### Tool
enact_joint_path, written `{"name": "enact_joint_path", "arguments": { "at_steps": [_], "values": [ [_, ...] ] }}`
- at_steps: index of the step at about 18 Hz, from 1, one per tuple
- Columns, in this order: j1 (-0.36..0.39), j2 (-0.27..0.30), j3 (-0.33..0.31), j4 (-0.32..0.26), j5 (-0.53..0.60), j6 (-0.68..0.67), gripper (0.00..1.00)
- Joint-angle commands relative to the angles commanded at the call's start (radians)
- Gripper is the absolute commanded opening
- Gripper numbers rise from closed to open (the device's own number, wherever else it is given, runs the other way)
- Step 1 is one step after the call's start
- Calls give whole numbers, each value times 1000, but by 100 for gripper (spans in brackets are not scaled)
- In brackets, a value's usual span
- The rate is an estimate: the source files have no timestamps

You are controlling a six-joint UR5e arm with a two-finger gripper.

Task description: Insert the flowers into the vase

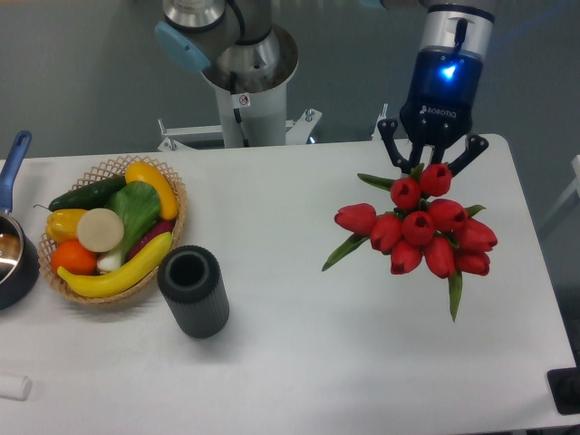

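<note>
The flowers [419,228], a bunch of red tulip buds with green leaves poking out at the sides and below, sit over the right half of the white desk [299,362], their heads turned toward the camera. The hand [433,167] comes down from above right at the top edge of the bunch, its dark fingers [390,145] splayed to either side of the uppermost buds; the stems are hidden behind the blooms, but the fingers are clamped on them, holding the bunch in the air. A blue light glows on the hand's body. The vase [193,290], a dark ribbed cylinder with its round mouth open upward, stands upright well apart from the flowers on the left part of the desk. Just beside it, touching or nearly so, is a wicker basket [172,195] with a banana, cucumber, orange and other produce. A blue-handled pot [13,245] is cut by the left edge.
</note>
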Motion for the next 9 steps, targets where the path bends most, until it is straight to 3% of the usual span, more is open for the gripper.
{"name": "enact_joint_path", "arguments": {
  "at_steps": [9],
  "values": [
    [-6, 0, -5, 0, -17, -5, 18]
  ]
}}
